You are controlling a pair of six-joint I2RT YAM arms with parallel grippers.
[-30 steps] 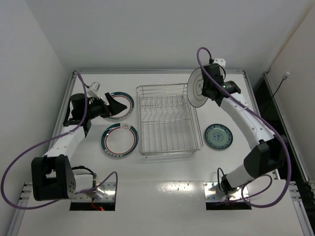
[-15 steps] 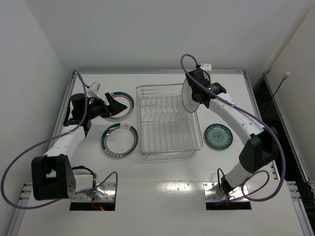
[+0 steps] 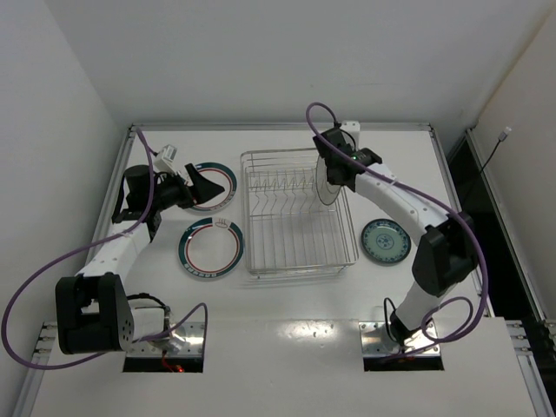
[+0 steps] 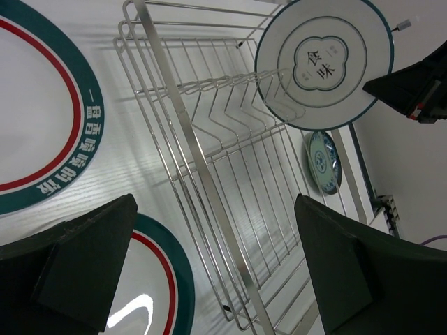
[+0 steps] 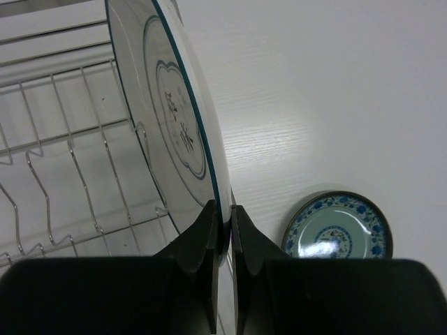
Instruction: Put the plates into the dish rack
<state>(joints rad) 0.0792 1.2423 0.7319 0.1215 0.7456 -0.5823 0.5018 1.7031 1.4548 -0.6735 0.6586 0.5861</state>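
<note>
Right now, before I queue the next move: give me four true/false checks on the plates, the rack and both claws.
1. The right claw holds the grey-ringed plate upright over the dish rack. True.
2. The small patterned plate lies in the dish rack. False: it lies on the table, right of the rack.
3. Both teal-rimmed plates lie flat, left of the dish rack. True.
4. The left claw is shut on a plate. False: it is open and holds nothing.
</note>
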